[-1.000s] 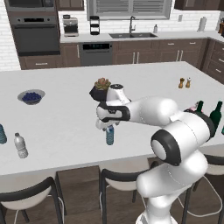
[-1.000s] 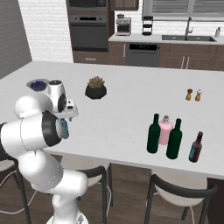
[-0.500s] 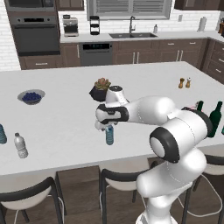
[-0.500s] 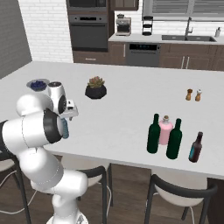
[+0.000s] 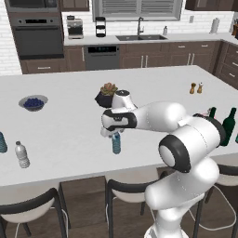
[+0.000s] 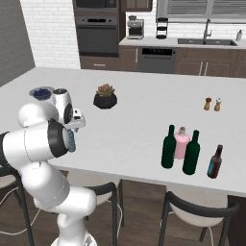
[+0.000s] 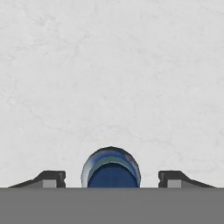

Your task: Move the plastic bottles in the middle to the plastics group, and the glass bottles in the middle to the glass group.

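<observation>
White marble counter (image 5: 69,116) carries the small blue-tinted plastic water bottle (image 5: 116,143) upright near its front edge, directly under the gripper (image 5: 114,133). From the right base, two dark green wine bottles (image 6: 168,147) flank a squat pink bottle (image 6: 181,143) far right. Looking down, the fingertips (image 7: 51,178) stand wide apart, clear of the blue cap.

Two tall green wine bottles (image 6: 168,147) (image 6: 191,153) stand on the white island counter (image 6: 139,120), with one pink bottle (image 6: 181,142) between them and one small dark brown bottle (image 6: 215,162) at their 3 o'clock. Small water bottles number three: one blue-capped bottle (image 5: 116,143) near the front edge, one grey-capped clear bottle (image 5: 21,155) and one teal-blue bottle (image 5: 2,142) (cut by the frame edge) far toward 9 o'clock. There are two shakers (image 6: 212,104), one potted succulent (image 6: 105,95), one bowl of blueberries (image 5: 33,102), and three stools (image 5: 128,193) along the near side.
</observation>
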Tool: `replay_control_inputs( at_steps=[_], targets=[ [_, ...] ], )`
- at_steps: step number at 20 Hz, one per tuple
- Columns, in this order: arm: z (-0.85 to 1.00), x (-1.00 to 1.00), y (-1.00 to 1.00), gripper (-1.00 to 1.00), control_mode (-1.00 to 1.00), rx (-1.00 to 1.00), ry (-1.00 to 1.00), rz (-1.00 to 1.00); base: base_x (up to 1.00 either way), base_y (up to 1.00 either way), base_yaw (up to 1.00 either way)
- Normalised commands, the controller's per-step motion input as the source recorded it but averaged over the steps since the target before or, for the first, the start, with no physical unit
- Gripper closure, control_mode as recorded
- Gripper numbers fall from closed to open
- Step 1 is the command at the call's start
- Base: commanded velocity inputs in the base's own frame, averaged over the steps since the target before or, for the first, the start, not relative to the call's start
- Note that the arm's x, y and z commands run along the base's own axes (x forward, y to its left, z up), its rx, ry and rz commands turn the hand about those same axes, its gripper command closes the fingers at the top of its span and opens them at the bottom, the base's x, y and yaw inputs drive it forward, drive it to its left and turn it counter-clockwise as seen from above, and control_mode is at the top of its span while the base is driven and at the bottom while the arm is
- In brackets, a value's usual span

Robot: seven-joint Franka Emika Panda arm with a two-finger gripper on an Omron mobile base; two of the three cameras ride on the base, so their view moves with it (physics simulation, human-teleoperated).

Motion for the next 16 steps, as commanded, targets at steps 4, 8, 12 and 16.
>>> replay_control_inputs(
  at_steps=[4,8,12,16],
  targets=[
    [0.00,0.00,0.00,1.00,-1.00,0.00,0.00,0.00,0.00,0.00,0.00],
    [0.01,-0.08,0.00,1.00,-1.00,0.00,-0.04,0.00,0.00,0.00,0.00],
    [0.16,-0.54,0.00,1.00,-1.00,0.04,-0.25,0.00,0.00,0.00,0.00],
    [0.34,-0.32,0.41,1.00,-1.00,0.04,-0.28,0.05,0.00,0.00,0.00]
  ],
)
